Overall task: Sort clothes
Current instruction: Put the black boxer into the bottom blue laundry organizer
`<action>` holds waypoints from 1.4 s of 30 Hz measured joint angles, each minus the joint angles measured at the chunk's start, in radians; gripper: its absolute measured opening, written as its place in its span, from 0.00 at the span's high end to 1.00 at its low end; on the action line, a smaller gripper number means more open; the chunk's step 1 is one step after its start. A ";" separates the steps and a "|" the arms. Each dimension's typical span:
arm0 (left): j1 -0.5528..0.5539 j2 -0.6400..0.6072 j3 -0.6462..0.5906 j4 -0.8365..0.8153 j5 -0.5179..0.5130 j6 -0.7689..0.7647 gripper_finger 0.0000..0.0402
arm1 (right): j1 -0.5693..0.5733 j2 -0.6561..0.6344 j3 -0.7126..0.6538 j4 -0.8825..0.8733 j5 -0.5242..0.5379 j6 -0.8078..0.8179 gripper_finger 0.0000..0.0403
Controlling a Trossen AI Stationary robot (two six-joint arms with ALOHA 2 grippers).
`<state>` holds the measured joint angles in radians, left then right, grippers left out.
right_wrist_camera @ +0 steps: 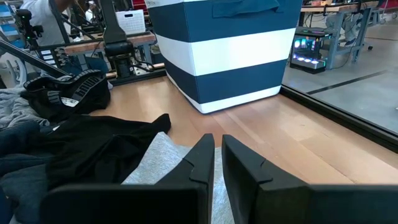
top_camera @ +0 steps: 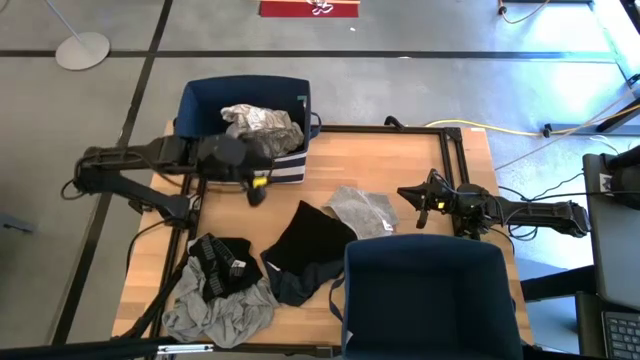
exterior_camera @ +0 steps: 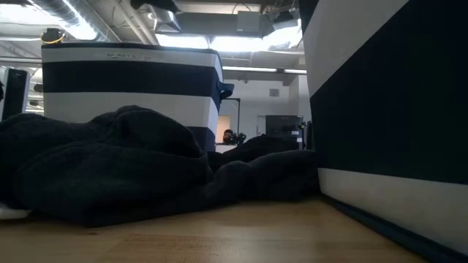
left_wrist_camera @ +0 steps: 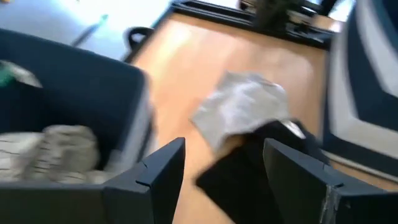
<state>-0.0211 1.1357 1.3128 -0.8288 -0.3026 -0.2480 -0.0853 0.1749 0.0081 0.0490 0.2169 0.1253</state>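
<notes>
Hovering open and empty, our left claw (top_camera: 257,190) sits beside the far bin (top_camera: 200,100) holding a patterned garment (top_camera: 258,122). Our right claw (top_camera: 418,210) waits closed near the grey garment (top_camera: 362,210) on the counter (top_camera: 400,160).

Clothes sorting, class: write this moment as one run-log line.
left pincer: open, empty, beside far bin | patterned garment: in far bin | right pincer: shut, by grey garment | black garment: on table

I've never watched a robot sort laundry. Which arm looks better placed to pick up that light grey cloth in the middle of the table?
Probably the right. Its hand, fingers shut, sits just beside the light grey cloth. The left hand, open and empty, hangs by the bin holding the patterned garment, farther away.
</notes>
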 joint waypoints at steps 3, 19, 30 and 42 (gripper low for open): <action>-0.081 0.000 0.000 -0.030 0.000 -0.051 0.49 | 0.000 0.000 0.000 0.000 0.000 0.000 0.91; -0.443 0.091 0.000 -0.211 -0.008 -0.496 0.49 | 0.000 0.000 0.000 0.000 0.000 0.000 0.91; -0.621 0.274 0.000 -0.293 0.014 -0.796 0.49 | 0.000 0.000 0.000 0.001 0.000 0.000 0.91; -0.646 0.388 -0.126 -0.331 0.195 -0.962 0.49 | 0.000 0.000 0.000 0.003 0.000 0.006 0.91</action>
<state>-0.6675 1.5242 1.1872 -1.1602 -0.1074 -1.2100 -0.0853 0.1745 0.0078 0.0525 0.2169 0.1310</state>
